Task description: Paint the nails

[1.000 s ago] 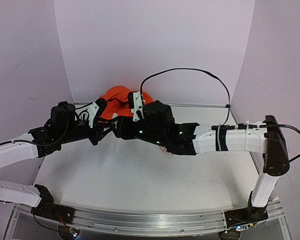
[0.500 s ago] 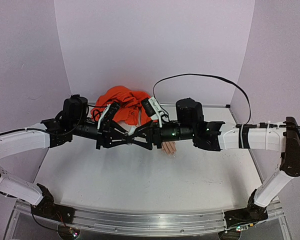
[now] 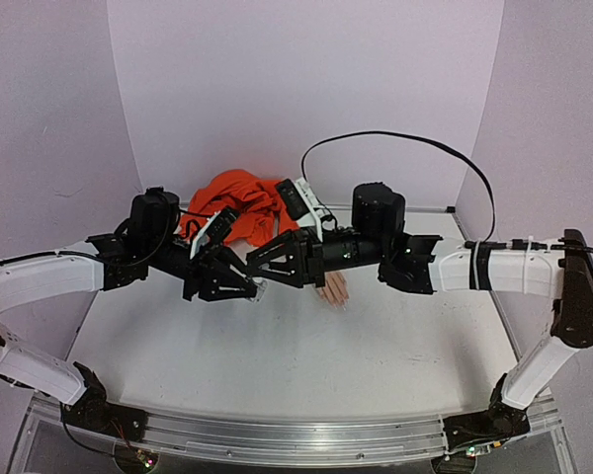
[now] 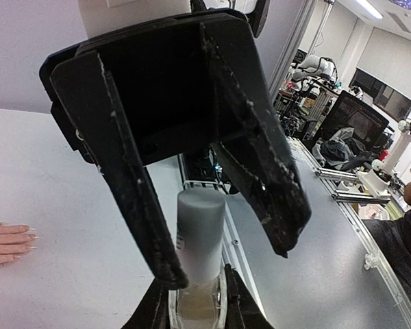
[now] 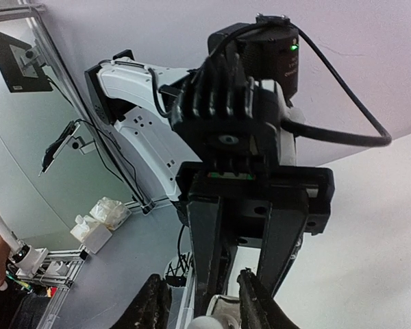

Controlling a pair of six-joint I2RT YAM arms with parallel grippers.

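Fingers on the left arm (image 4: 156, 308) are clamped on the glass body of a small clear bottle (image 4: 196, 300), one on each side. The bottle's grey-white cap (image 4: 201, 223) points out from them toward the right arm.

Right fingers (image 4: 127, 185) are apart and straddle the cap. One finger overlaps the cap's edge in the left wrist view, and I cannot tell if it actually touches. The other finger stands clearly off the cap, so nothing is gripped on that side.

From above, both arms reach in and meet tip to tip just left of the mannequin hand (image 3: 334, 289). The bottle is mostly hidden between them in that view.

The mannequin hand lies flat on the white table (image 3: 277, 365), palm down, fingertips toward the arm bases. Its orange sleeve (image 3: 239, 207) is bunched up behind it, toward the back wall and off to the left.

The nails (image 4: 29, 238) show as pale tips at the ends of the mannequin hand's fingers. They are near the bottle but apart from it, and neither arm touches them. They are too small to tell whether any polish is on them.

The right wrist view shows the left arm's wrist head-on, with a white bit of the bottle at the bottom edge.
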